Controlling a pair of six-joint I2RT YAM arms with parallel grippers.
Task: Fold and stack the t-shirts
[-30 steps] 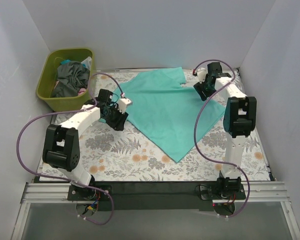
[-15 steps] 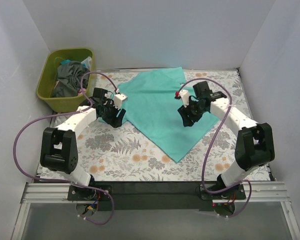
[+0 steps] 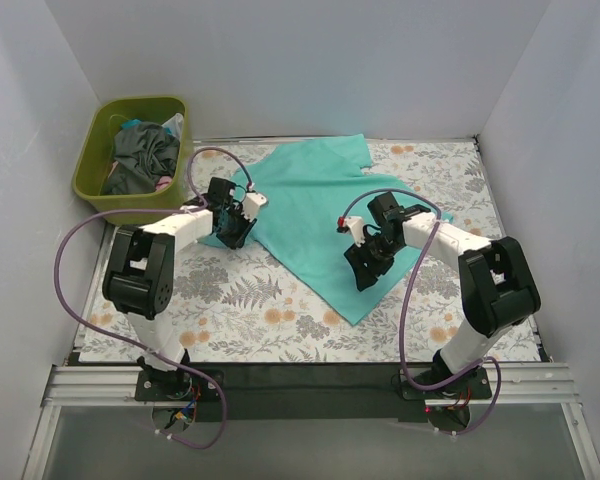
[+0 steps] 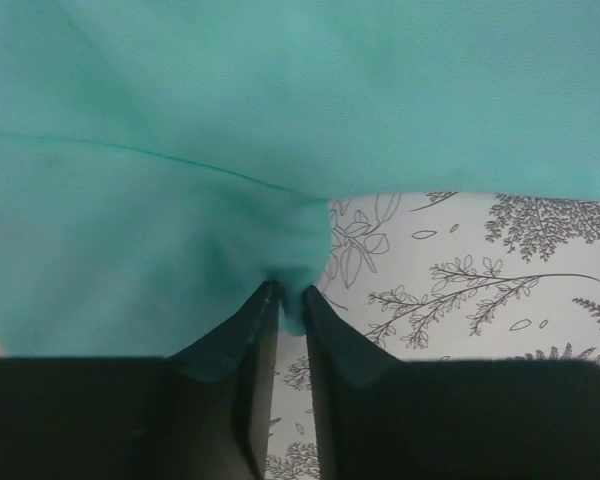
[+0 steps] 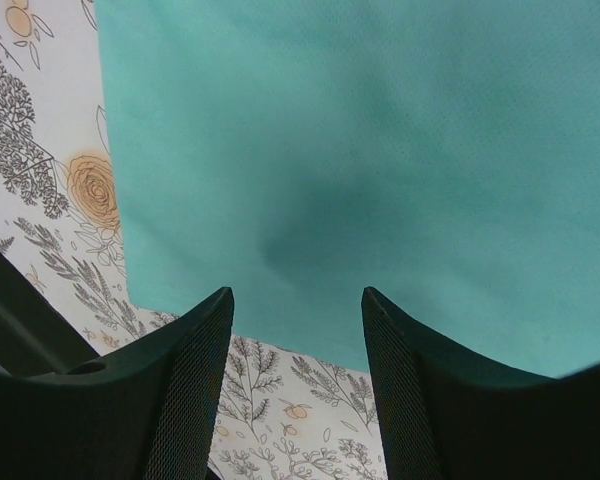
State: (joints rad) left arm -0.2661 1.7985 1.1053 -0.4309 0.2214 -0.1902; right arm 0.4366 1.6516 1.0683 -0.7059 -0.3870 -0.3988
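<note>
So the teal t-shirt (image 3: 320, 215) is the main one here. It's lying mostly flat on the floral tabletop (image 3: 240, 300), spread out on a diagonal, kind of a diamond shape. One corner points at the near edge, and the far end, up by the back wall, has what looks like a sleeve sticking out to the right. The fabric is plain, no print, pretty smooth with just some soft ripples. Its left edge is pinched in the left gripper (image 4: 289, 295), and the cloth puckers into a little bunch right there, with a stitched seam running close by. The other clothes (image 3: 140, 155), mostly dark grey, sit crumpled in the green basket (image 3: 130, 207) at the far left, unfolded.
</note>
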